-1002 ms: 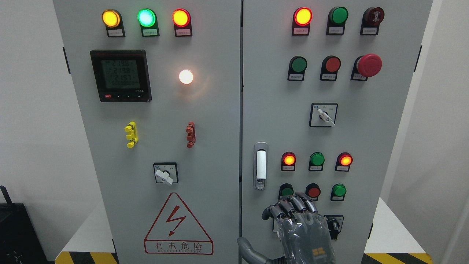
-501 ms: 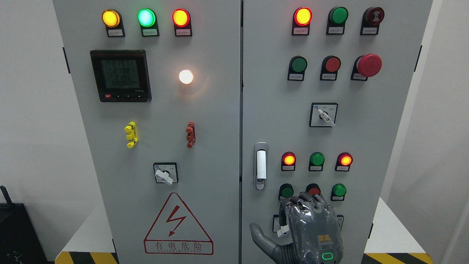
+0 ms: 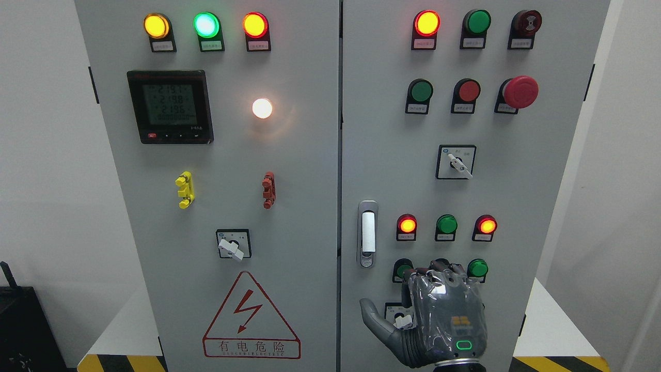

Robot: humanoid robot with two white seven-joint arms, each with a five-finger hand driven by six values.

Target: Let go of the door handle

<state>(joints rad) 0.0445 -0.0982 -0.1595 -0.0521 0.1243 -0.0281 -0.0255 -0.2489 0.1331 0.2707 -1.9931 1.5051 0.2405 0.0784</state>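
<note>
Fingers (image 3: pixel 439 269) curled inward vs a sec ago, thumb sticking out left, holding nothing; right hand (image 3: pixel 444 315) has shifted a bit, now back-on to cam at cabinet's right door (image 3: pixel 392 155) bottom edge. Door handle (image 3: pixel 367 233) sits free near that door's left edge, up-left of hand, well apart.

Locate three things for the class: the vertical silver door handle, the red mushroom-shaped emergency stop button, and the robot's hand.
Vertical silver door handle (image 3: pixel 367 232): head view, on its white centre bar.
Red mushroom-shaped emergency stop button (image 3: pixel 520 91): head view, on its domed cap.
Robot's hand (image 3: pixel 448 315): head view, on the grey back of the hand.
</note>
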